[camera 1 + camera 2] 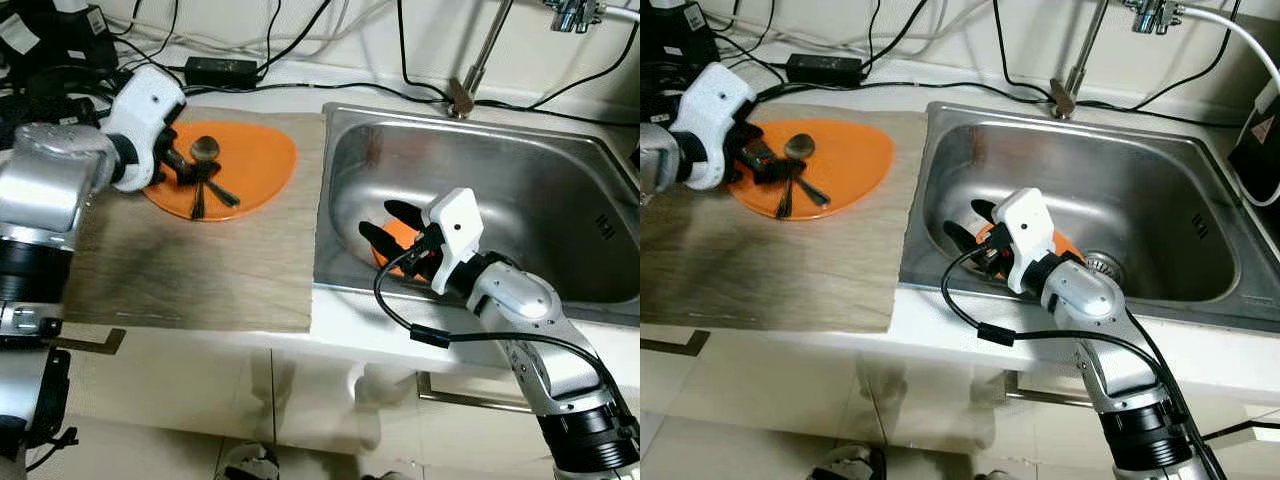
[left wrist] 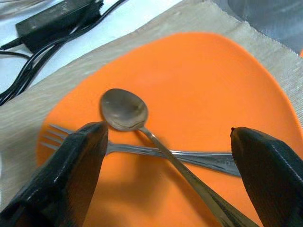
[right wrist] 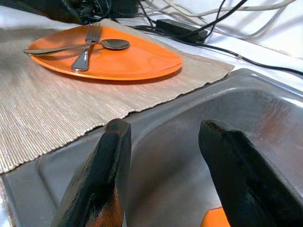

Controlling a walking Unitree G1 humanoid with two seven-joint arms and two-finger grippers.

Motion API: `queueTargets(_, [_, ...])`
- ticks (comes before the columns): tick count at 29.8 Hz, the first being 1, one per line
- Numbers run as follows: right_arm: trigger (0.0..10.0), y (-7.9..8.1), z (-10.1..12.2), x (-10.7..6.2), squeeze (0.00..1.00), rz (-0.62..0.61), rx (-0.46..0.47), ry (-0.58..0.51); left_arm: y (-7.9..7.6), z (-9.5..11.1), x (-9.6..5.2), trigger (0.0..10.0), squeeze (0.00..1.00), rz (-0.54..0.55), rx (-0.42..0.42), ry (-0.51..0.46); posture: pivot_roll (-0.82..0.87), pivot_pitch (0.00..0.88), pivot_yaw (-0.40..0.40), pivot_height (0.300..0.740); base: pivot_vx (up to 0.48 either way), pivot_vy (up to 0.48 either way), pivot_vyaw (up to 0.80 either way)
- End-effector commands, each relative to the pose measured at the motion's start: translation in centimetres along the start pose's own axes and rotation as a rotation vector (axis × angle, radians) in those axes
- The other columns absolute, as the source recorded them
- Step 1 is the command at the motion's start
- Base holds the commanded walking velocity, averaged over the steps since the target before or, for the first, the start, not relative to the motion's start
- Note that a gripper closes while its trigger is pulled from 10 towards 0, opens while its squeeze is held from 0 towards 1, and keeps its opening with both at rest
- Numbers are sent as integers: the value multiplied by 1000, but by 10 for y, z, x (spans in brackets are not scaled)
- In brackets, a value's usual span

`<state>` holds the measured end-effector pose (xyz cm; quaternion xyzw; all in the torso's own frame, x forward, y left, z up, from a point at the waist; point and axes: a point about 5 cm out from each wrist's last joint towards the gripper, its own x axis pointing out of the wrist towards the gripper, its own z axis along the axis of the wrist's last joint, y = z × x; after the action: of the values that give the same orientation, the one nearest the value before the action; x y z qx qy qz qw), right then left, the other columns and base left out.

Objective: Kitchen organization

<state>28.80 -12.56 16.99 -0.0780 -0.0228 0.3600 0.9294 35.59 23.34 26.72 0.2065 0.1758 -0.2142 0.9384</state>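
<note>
Down in the sink (image 1: 560, 190) my right jaws (image 1: 395, 232) hang open and empty just above a small orange dish (image 1: 398, 237) near the front wall. Over on the counter (image 1: 180, 270), my left jaws (image 2: 165, 161) are spread wide around a spoon (image 2: 124, 109) and fork (image 2: 61, 137) lying crossed on the orange plate (image 1: 250, 160), gripping nothing. I judge the tidying barely underway: the cutlery is gathered on the plate, but the dish in the sink is not lifted yet, and the plate sits on its woven mat (image 1: 200, 270).
</note>
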Motion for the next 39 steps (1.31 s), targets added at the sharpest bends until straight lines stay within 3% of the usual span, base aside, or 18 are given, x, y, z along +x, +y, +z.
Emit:
queueTargets(1, [10000,-3,3,1,0,0,-21,-6,-1,2,2,10000,0,15,-5,14,101,23,-70,740,0,0,0])
queueTargets(6, [10000,-3,3,1,0,1,-24,-7,-2,-10,2,10000,0,31,35,113,99,22,-65,740,0,0,0])
queueTargets(11, [10000,-3,1,0,0,-2,-21,-5,-6,-18,5,10000,0,21,-35,161,97,24,-56,740,0,0,0])
queueTargets(12, [10000,-3,1,0,0,-2,-21,-5,-7,-20,6,2980,0,16,-49,173,96,25,-54,740,0,0,0])
queueTargets(13, [10000,-3,1,0,0,-2,-21,-4,-8,-22,7,0,0,15,-55,184,95,26,-52,740,0,0,0])
queueTargets(17, [10000,-3,0,-1,0,-3,-22,-2,-12,-26,11,0,0,-13,-75,212,94,28,-52,740,0,0,0])
queueTargets(20, [10000,-4,0,-1,0,-4,-23,-1,-17,-27,13,0,0,-58,-121,224,93,28,-51,740,0,0,0])
queueTargets(21, [10000,-5,0,0,0,-5,-26,0,-21,-26,17,0,0,-106,-181,217,93,30,-51,740,0,0,0])
queueTargets(24, [10000,-6,1,0,0,-5,-32,2,-24,-27,22,0,0,-131,-191,229,91,31,-50,740,0,0,0])
queueTargets(39, [10000,-8,2,0,0,-8,-51,5,-11,-44,29,0,0,-21,-5,339,88,35,-43,740,0,0,0])
